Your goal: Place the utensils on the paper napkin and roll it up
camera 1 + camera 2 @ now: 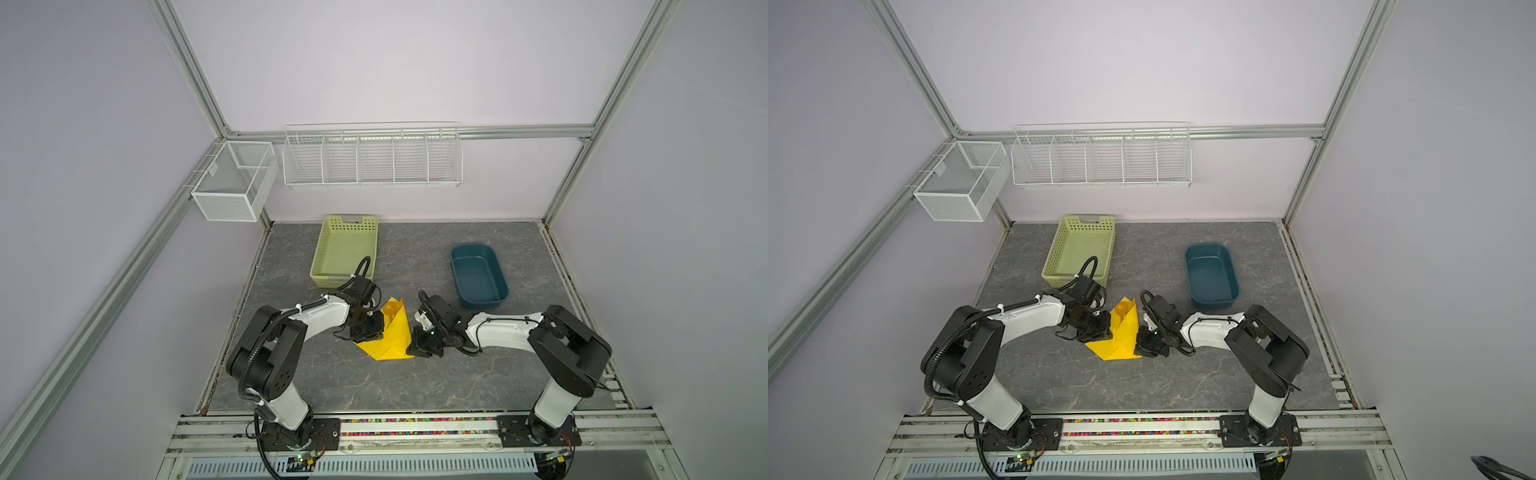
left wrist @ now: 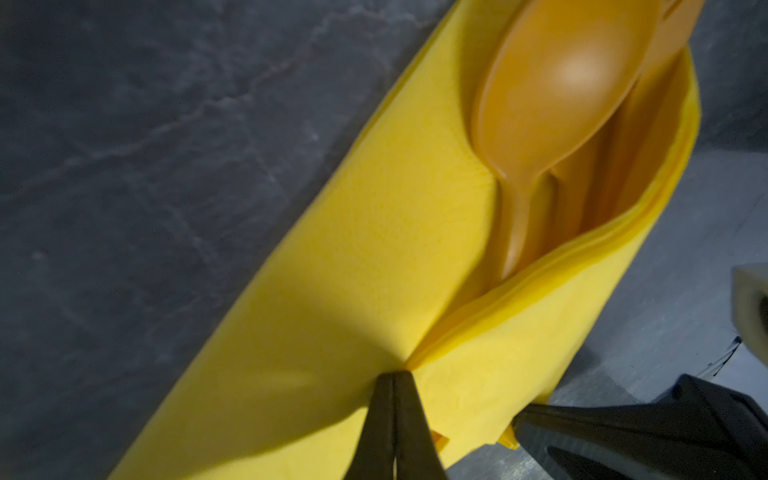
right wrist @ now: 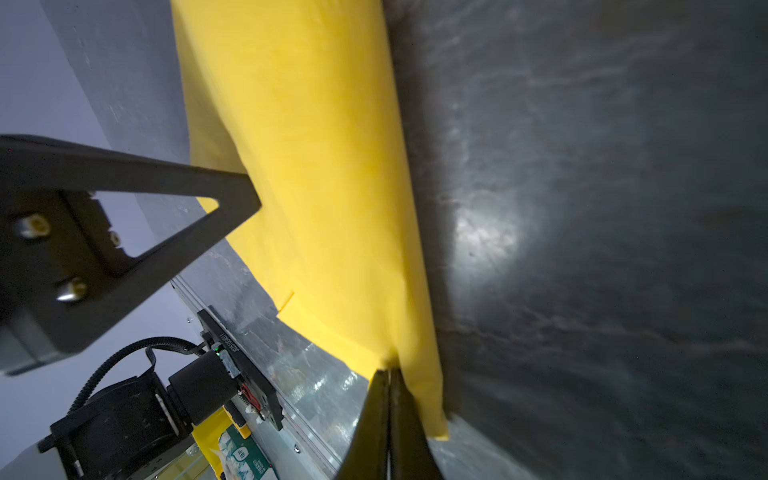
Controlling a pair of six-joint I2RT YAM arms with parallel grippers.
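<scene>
paper napkin (image 1: 392, 343): yellow, on the counter (image 1: 415, 386) between the two claws, in front of the green basket (image 1: 319, 253); folded over lengthwise into a loose pocket, near corner spread flat in both top views (image 1: 1119, 351).
utensils: tucked inside the napkin fold; spoon (image 2: 561, 91) bowl pokes out of the far open end, handle runs down into the pocket; also seen in a top view (image 1: 390, 308). A second orange piece (image 2: 673, 25) lies beside the bowl, type unclear.
left claw (image 2: 392, 379): jaws closed, pinching the napkin where the two layers meet; sits at the napkin's left edge in a top view (image 1: 377, 331).
right claw (image 3: 390, 374): jaws closed, nipping the napkin's edge low down near the counter; at the napkin's right near corner in a top view (image 1: 1139, 348).
claws vs each other: near, napkin between them; a right claw finger shows in the left wrist view (image 2: 665, 432), apart from the left tips.
blue tub (image 1: 478, 305): behind the right arm, well apart from the napkin.
green basket contents: left arm cable overlaps its near edge.
wire rack (image 1: 372, 158): on the back wall.
</scene>
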